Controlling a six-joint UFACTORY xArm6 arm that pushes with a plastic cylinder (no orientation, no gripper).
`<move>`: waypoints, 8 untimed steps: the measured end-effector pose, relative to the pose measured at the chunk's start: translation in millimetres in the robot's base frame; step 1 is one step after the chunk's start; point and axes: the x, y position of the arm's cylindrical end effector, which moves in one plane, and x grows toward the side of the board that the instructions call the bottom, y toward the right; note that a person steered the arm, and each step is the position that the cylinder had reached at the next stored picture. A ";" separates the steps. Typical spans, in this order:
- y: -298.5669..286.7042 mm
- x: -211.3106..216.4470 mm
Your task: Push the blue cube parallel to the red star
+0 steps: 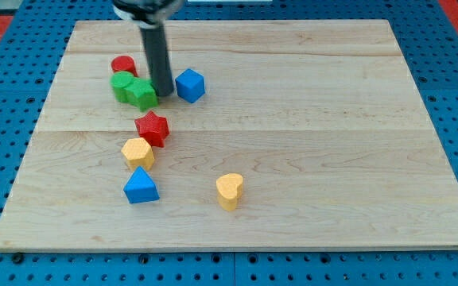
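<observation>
Camera view, read from the view's left: a red cylinder (123, 64) sits above two touching green blocks (133, 89), and below them, toward six o'clock, come the red star (153, 128), a yellow block (137, 152) and a blue triangle (141, 187), with a yellow heart (230, 191) off toward four o'clock. My tip (165, 95), a bare rod that holds nothing, stands just right of the green blocks, with the blue cube (190, 85) close at its three o'clock. I judge the push is only being set up, since the cube lies up-right of the star; the tip likely needs to come round to the cube's twelve o'clock side and push it down level with the star.
</observation>
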 end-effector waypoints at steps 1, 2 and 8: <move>-31.2 -35.8; 10.4 -39.1; 164.2 51.5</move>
